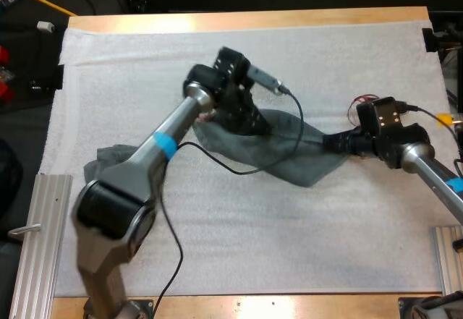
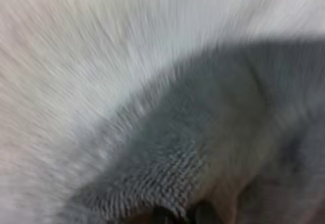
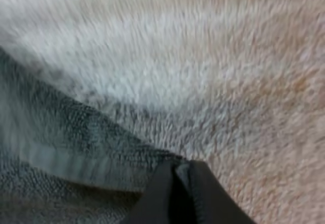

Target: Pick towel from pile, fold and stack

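— Where is the towel, and how will it handle?
— The towel [image 1: 289, 152] lies stretched across the middle of the white mat [image 1: 325, 51], between my two grippers. I judge it soft, light and floppy, so it is best taken at the corners.
— And your jaws?
— My right gripper [image 1: 334, 144] pinches the hemmed right corner. My left gripper [image 1: 246, 120] is closed on the left end, its arm reaching forward over a crumpled part of the towel [image 1: 101, 166].
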